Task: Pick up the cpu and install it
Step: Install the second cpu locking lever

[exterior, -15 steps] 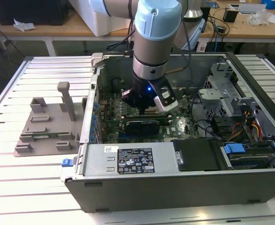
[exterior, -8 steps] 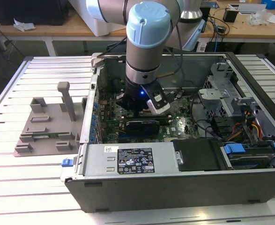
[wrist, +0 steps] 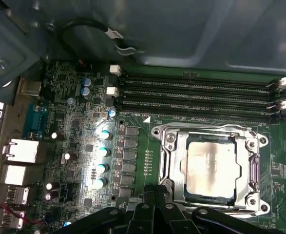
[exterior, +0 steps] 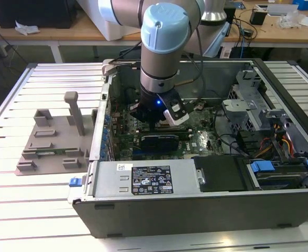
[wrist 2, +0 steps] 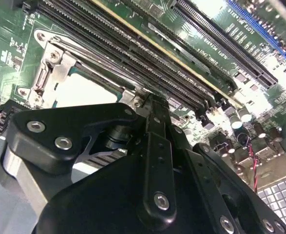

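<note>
Cpu [wrist: 212, 169] lies flat inside the metal-framed socket [wrist: 169, 161] on the green motherboard [wrist: 74, 126], its silver-grey top facing up and nothing gripping it; in the second wrist view the same chip [wrist 2: 86, 90] shows as a pale square within the frame, just beyond the black linkage of the tool [wrist 2: 150, 100]. The tool's fingers come together at a narrow tip with nothing between them, and that tip sits close above the socket's edge; in the first wrist view the tool [wrist: 155, 192] appears at the near side of the socket frame, beside the chip rather than over its middle. Long dark memory slots [wrist: 201, 100] run parallel along the far side of the socket, with white latches at their ends; a column of small round capacitors [wrist: 103, 151] stands on the board to one side of the socket. In the exterior view the arm [exterior: 164, 47] reaches down into the open computer case [exterior: 195, 205], which rests on a slatted tabletop [exterior: 43, 210]; the tool [exterior: 155, 123] is low over the board; a grey fixture [exterior: 54, 139] stands on the tabletop toward the exterior view's left, right beside the case.
</note>
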`<state>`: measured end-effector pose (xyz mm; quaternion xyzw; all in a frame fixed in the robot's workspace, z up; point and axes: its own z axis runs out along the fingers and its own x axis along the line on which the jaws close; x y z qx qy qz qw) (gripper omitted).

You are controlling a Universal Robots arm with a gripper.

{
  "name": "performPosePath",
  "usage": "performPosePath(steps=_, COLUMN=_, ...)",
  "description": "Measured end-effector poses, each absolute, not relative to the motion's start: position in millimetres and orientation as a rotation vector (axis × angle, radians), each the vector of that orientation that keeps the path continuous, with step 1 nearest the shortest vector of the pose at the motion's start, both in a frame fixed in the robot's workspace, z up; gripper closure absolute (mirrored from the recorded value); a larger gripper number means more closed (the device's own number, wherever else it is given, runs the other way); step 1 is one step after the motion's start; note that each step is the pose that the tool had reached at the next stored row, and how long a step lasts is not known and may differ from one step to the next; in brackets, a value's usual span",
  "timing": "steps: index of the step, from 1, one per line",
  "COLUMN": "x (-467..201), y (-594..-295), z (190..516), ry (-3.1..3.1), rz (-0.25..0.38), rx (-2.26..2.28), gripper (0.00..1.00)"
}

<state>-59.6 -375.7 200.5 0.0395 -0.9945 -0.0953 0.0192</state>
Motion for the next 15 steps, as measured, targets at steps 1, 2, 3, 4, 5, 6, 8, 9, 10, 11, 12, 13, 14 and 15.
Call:
performPosePath(steps=1, x=-60, y=-376, z=203, ry=-3.087, rz=-0.296, rx=0.123, gripper=0.89)
performPosePath(steps=2, x=-60, y=-376, z=207, ry=-3.087, rz=-0.295, rx=0.123, gripper=0.89)
performPosePath(steps=3, x=-60, y=-375, z=213, ry=-3.088, rz=-0.295, rx=0.123, gripper=0.89)
performPosePath(steps=4, x=-58, y=-373, z=217, ry=-3.087, rz=-0.295, rx=0.123, gripper=0.89)
performPosePath(steps=5, x=-54, y=-371, z=217, ry=-3.087, rz=-0.295, rx=0.123, gripper=0.89)
performPosePath(steps=6, x=-46, y=-369, z=217, ry=-3.083, rz=-0.295, rx=0.122, gripper=0.89)
performPosePath(steps=8, x=-36, y=-367, z=217, ry=-3.077, rz=-0.293, rx=0.121, gripper=0.89)
performPosePath(steps=9, x=-32, y=-365, z=217, ry=-3.075, rz=-0.290, rx=0.121, gripper=0.89)
performPosePath(steps=10, x=-29, y=-363, z=217, ry=-3.075, rz=-0.285, rx=0.120, gripper=0.89)
performPosePath(steps=11, x=-27, y=-360, z=217, ry=-3.076, rz=-0.263, rx=0.119, gripper=0.89)
performPosePath(steps=12, x=-27, y=-359, z=217, ry=-3.076, rz=-0.243, rx=0.119, gripper=0.89)
performPosePath(steps=13, x=-25, y=-355, z=217, ry=-3.078, rz=-0.186, rx=0.117, gripper=0.89)
performPosePath(steps=14, x=-24, y=-353, z=217, ry=-3.079, rz=-0.162, rx=0.117, gripper=0.89)
performPosePath(steps=15, x=-24, y=-353, z=217, ry=-3.079, rz=-0.150, rx=0.116, gripper=0.89)
